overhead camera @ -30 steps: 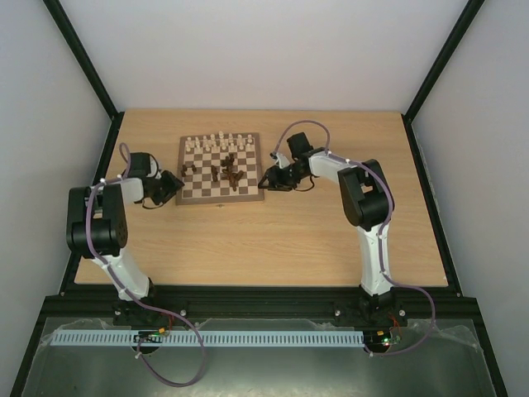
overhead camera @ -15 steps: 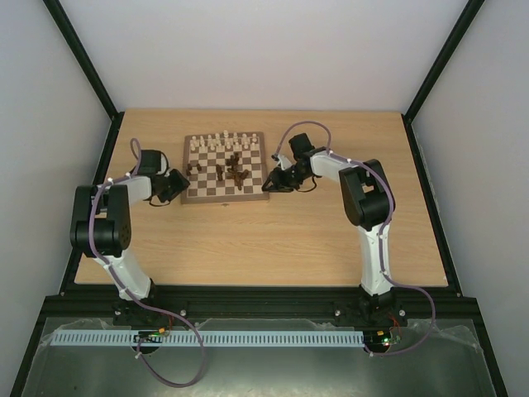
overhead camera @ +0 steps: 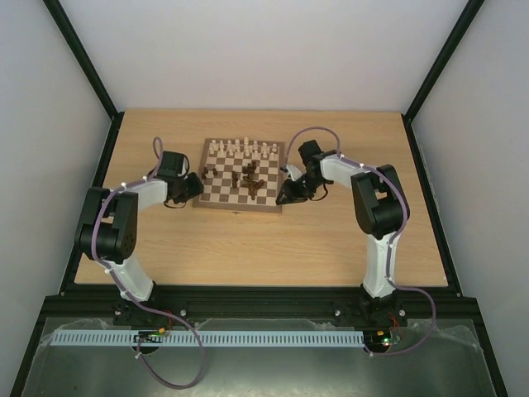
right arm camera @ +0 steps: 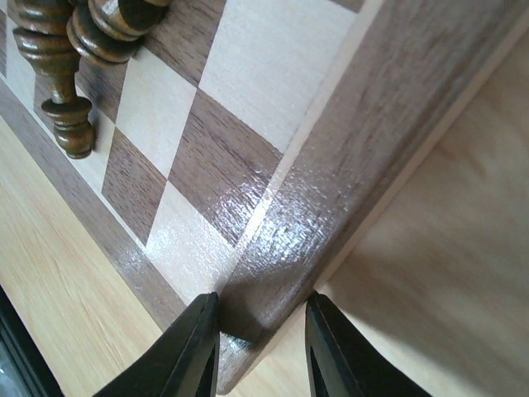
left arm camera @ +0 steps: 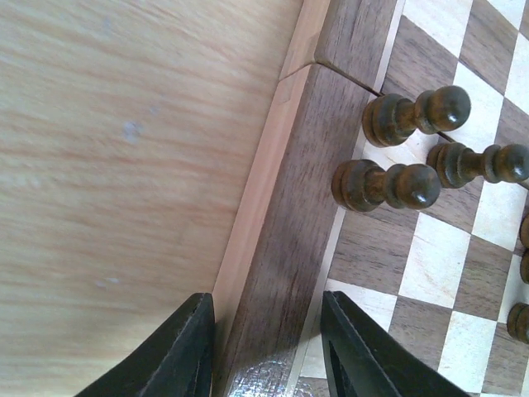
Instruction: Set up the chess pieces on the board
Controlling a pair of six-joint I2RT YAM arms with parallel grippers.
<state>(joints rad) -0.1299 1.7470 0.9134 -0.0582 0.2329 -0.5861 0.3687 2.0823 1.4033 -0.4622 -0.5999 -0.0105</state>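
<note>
Board [overhead camera: 240, 192] sat far-centre on surface [overhead camera: 248, 248]; cream chess pieces [overhead camera: 242, 149] along far row, dark chess pieces [overhead camera: 248, 175] clustered mid-board. Left end effector [left arm camera: 266, 304] and right end effector [right arm camera: 263, 304] clamped opposite board edges; broad surface ran on every side.

The left arm [overhead camera: 124, 217] and the right arm [overhead camera: 376, 207] are stretched forward and folded inward at the elbows, with the wrists held low. The left claw [overhead camera: 197, 184] is closed, its dark fingers [left arm camera: 186, 351] set across the left rim of the board [overhead camera: 240, 206]. The right claw [overhead camera: 286, 196] is clamped likewise on the near right corner.
</note>
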